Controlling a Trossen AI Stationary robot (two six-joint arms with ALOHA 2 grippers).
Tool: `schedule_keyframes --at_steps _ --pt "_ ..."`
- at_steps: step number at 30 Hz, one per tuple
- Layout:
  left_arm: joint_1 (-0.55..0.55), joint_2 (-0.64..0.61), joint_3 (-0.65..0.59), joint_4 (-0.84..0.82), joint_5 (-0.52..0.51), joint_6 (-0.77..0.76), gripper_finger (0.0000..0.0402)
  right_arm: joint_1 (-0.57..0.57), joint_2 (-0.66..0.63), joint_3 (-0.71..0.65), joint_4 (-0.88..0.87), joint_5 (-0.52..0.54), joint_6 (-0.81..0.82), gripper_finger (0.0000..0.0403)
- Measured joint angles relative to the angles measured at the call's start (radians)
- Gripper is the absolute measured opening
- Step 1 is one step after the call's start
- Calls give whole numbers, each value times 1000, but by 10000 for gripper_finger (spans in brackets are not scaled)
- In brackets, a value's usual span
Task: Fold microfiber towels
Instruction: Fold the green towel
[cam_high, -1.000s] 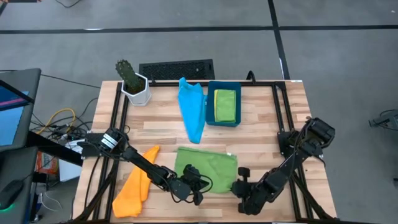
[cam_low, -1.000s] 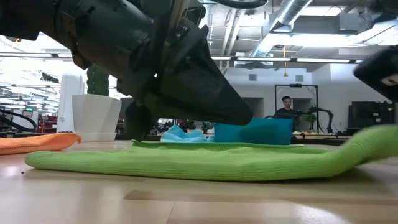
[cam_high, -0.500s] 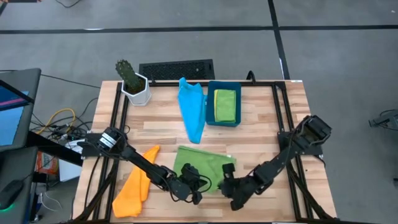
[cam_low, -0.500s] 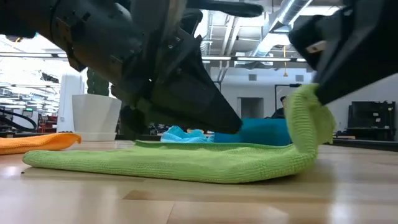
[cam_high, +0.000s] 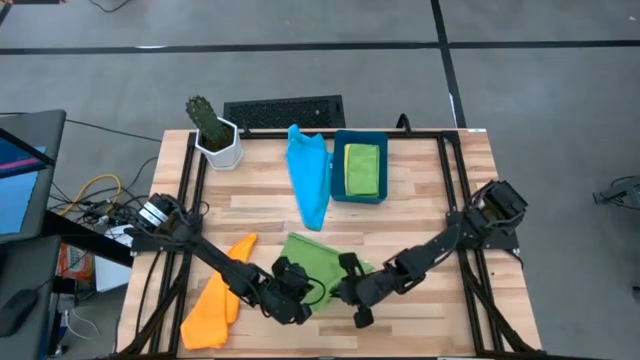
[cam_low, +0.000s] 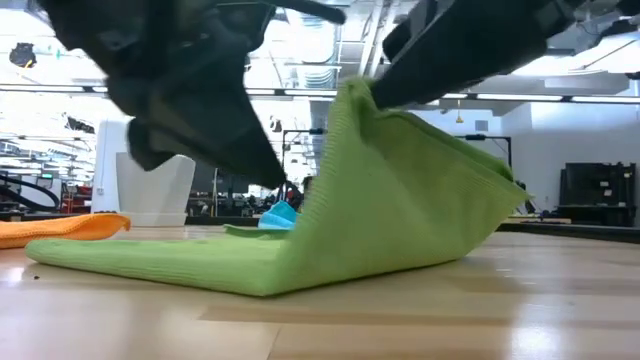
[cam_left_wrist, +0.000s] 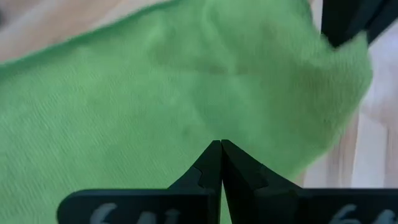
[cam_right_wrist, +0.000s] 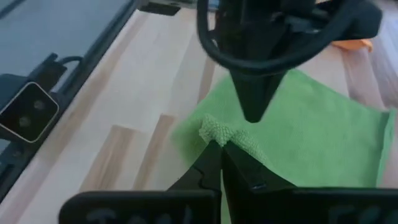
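The green microfiber towel (cam_high: 318, 262) lies at the near middle of the table (cam_high: 420, 205), and I have one edge of it lifted so it arcs up and over the part lying flat; the low view shows that raised flap standing like a tent. My right gripper (cam_high: 348, 289) has its fingers pinched shut on a bunched corner of the cloth, clear in its own wrist view, which is why that edge hangs in the air rather than drooping. My left gripper (cam_high: 292, 293) is fully closed with nothing between its fingers, its tip hovering above the flat part of the towel. It is moving above the cloth, not anchoring it, while the other side is carried across.

The orange towel (cam_high: 218, 295) lies crumpled to the left. The light blue towel (cam_high: 310, 177) is draped farther back, touching the dark blue bin (cam_high: 360, 168), which already holds a folded yellow-green towel (cam_high: 362, 168). A potted cactus (cam_high: 213, 133) stands at the far left corner.
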Motion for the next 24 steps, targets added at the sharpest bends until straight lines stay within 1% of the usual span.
schedule_keyframes --at_steps 3,7,11,15,17,20,24 --pt "-11 5 -8 -4 16 -8 0 -13 0 0 25 -31 -22 26" --pt "-17 6 -31 -6 -1 -46 0 -26 0 0 25 -39 -37 30" --pt "-12 6 -72 7 56 -48 0 -32 0 0 25 -41 -25 29" --pt "-9 6 -105 34 81 -47 0 -24 0 0 24 -41 -9 27" --pt "-4 6 -122 71 102 -45 0 -23 0 0 23 -41 -3 29" --pt "12 6 -138 79 113 -41 0 -23 0 0 23 -41 -2 31" --pt "57 14 -140 82 108 23 0 -24 0 0 23 -39 -1 28"
